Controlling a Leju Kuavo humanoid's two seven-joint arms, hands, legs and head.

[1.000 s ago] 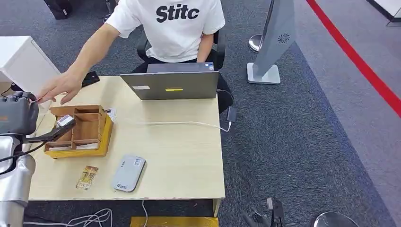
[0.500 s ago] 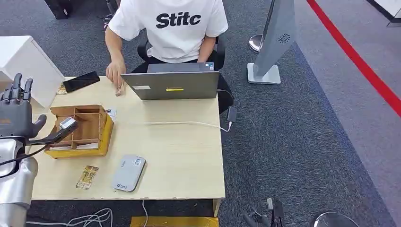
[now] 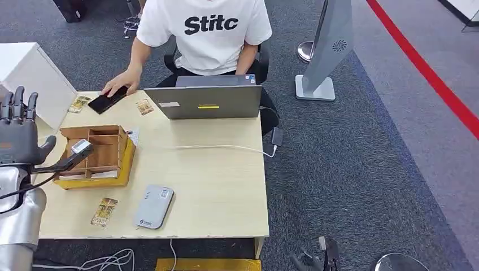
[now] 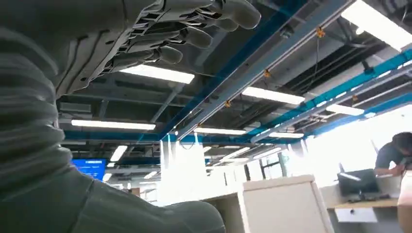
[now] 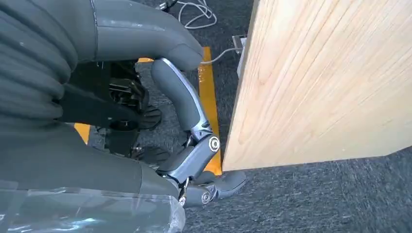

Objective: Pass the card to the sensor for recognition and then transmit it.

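— Head view, left edge of frame: my left robot hand (image 3: 18,132) is raised, fingers spread wide, holding nothing. A card (image 3: 104,212) lies lower left on the counter (image 3: 214,186), just beside the grey sensor (image 3: 153,206).

— Step?

— Looks like no pickup is under way. Right robot hand (image 5: 194,160) hangs empty, fingers loosely curled. Shirt (image 3: 206,28) reads "Stitc".

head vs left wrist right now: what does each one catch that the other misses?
Head alone: the table with the cardboard organizer, grey card reader, a card beside it, the laptop, and a person's hand on a black phone.
Left wrist alone: ceiling lights, blue beams, a distant person at a desk.
Both: the raised left hand, fingers apart, holding nothing.
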